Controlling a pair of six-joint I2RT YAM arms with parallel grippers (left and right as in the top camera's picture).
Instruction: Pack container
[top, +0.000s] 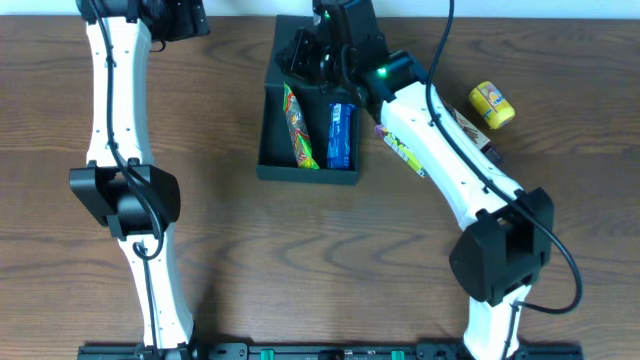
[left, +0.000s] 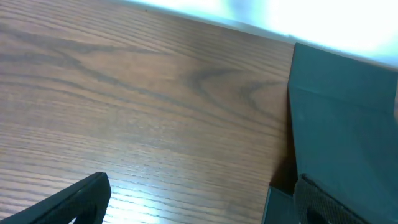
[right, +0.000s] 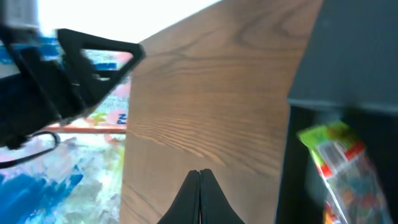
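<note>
Left fingers spread wide, holding nothing above the desk, right fingers pressed together, empty, beside the container, its opening upward, long axis front to back.

A robotics lab bench — two white robot arms on a rail at a wood-grain table.

The left gripper stands wide apart over the brown wooden table, one finger at lower left, the other at lower right against the dark teal container, whose flat wall fills the right side
</note>
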